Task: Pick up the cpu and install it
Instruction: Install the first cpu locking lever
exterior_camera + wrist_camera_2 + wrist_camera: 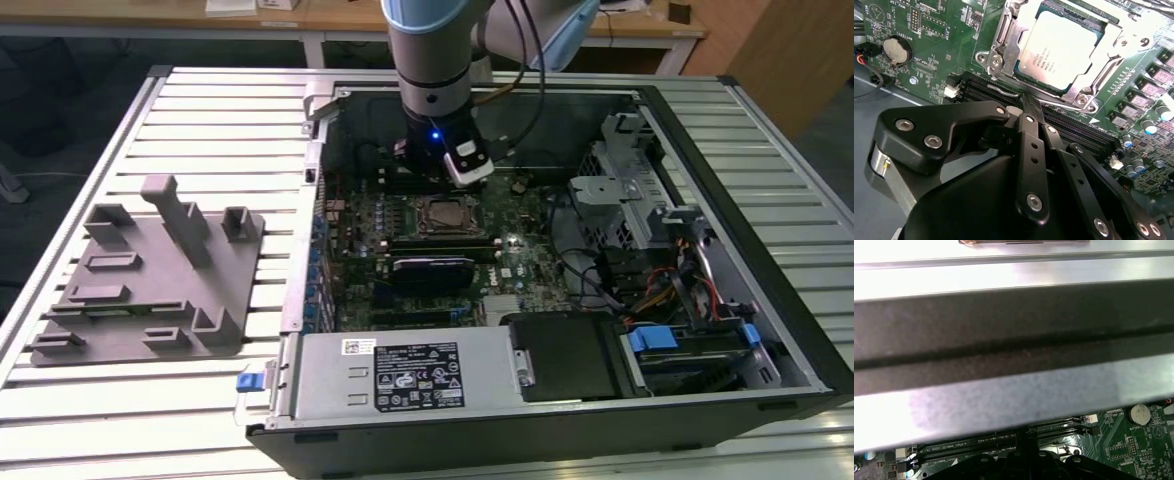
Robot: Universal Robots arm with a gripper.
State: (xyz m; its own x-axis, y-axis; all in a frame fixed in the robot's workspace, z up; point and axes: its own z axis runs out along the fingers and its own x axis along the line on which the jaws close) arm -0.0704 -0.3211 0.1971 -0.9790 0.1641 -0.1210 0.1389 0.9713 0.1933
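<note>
The cpu [1061,42], a pale silver square chip, lies flat in the motherboard socket, inside the open metal socket frame [1004,45]. In the exterior view the cpu [445,213] sits mid-board inside the open computer case. My gripper [1026,99] is shut with nothing between its fingers. Its tip hovers over the memory slots [1074,131] just beside the socket, apart from the cpu. From the exterior view, my gripper [434,183] hangs from the arm just behind the socket. In the first wrist view my gripper [1025,434] points at the memory slots [974,446].
A grey fixture plate with blocks [147,280] lies on the slatted table at the exterior view's left. The case holds a power supply [400,375] in front and a drive cage with cables [641,210] at the exterior view's right. A case wall [1014,340] stands close by.
</note>
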